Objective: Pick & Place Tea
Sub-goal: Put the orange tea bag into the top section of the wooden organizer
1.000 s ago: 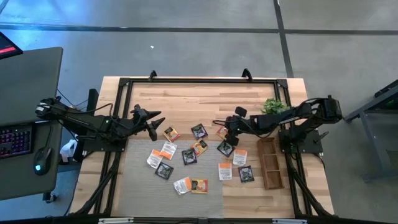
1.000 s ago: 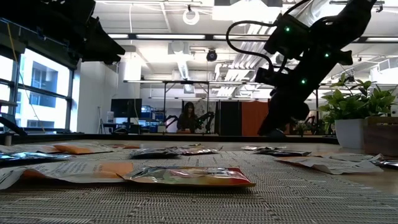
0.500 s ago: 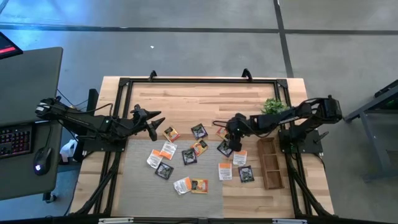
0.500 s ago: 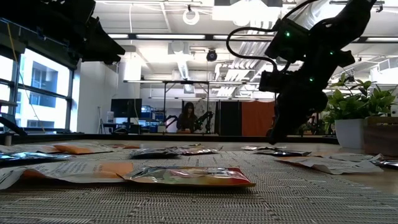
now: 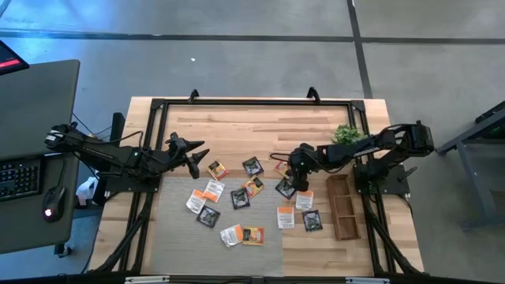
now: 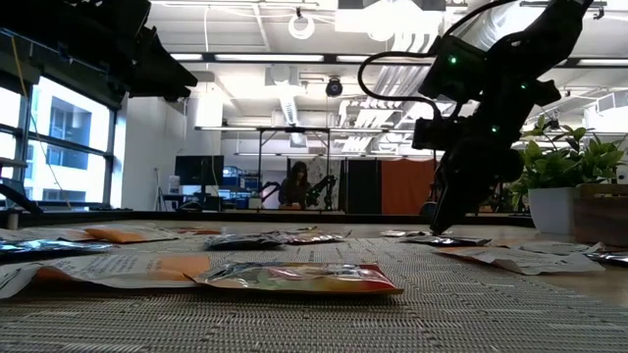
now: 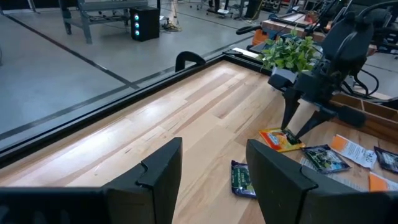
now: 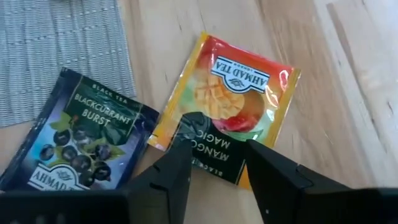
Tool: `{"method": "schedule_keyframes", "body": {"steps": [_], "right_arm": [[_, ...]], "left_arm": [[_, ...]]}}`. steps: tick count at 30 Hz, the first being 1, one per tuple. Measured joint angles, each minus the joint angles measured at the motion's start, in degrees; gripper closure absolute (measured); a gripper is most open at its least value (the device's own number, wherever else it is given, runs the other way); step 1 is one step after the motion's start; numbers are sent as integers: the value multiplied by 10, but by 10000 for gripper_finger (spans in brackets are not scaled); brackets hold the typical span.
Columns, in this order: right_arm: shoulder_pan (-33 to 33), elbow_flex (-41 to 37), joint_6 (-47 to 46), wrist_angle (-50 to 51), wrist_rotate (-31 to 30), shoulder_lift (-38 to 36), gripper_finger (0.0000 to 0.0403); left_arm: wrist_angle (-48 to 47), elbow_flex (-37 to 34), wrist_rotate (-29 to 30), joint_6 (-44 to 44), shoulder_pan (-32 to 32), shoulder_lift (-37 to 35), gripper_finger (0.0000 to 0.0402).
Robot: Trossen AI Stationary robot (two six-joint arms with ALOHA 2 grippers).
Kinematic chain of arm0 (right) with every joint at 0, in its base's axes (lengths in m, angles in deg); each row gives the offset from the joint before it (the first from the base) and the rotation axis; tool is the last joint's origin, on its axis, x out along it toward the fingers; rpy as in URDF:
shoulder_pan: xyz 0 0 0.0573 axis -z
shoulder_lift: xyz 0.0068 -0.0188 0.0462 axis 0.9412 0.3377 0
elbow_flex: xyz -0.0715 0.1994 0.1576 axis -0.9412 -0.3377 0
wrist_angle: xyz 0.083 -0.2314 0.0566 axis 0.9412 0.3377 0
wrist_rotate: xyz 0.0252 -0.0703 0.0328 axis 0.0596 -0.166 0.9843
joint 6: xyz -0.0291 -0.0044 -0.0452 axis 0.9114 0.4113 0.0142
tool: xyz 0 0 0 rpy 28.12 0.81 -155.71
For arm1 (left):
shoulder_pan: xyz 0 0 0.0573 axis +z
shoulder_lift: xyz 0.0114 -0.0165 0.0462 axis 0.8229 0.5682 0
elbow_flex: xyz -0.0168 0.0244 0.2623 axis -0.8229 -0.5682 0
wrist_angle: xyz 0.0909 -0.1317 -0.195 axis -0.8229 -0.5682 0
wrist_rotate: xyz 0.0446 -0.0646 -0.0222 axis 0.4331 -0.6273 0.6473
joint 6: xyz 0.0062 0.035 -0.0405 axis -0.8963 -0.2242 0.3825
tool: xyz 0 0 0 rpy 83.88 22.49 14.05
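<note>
**Right gripper down over the mango sachet; nothing placed yet**

From my seat the task looks barely begun. In the high view about a dozen tea sachets (image 5: 251, 188) lie scattered, some on the grey mat (image 5: 170, 241) and some on the bare wooden table (image 5: 237, 126), and the narrow wooden tray (image 5: 342, 207) beside the right arm shows no sachet in it that I can make out. So I judge every pick is left to do.

The right gripper (image 5: 289, 171) is low over the sachets nearest the potted plant (image 5: 347, 134). Its wrist view gives what the overhead cannot: the fingers stand spread, their tips over the lower edge of an orange-yellow mango sachet (image 8: 230, 112), with a black blackcurrant sachet (image 8: 81, 140) just beside it, partly on the mat. I cannot tell whether the tips touch the packet; they hold nothing.

The left gripper (image 5: 192, 155) waits near the table's left edge, fingers apart and empty, as its own wrist view shows. That view also catches the right gripper (image 7: 291, 134) from the side, its tips down at the mango sachet.

The low view shows sachets lying flat and a person far off in the room.
</note>
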Motion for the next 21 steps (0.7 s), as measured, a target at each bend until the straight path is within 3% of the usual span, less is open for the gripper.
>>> {"method": "schedule_keyframes", "body": {"steps": [6, 12, 16, 21], "right_arm": [[2, 0, -23, 26, -28, 4, 203], [3, 3, -33, 20, -38, 35, 210], [7, 3, -31, 21, -42, 40, 258], [8, 3, -46, 26, -50, 41, 371]], "left_arm": [[0, 0, -25, 0, 0, 0, 225], [0, 0, -83, 0, 0, 0, 225], [0, 0, -115, 0, 0, 0, 225], [0, 0, -145, 0, 0, 0, 225]]}}
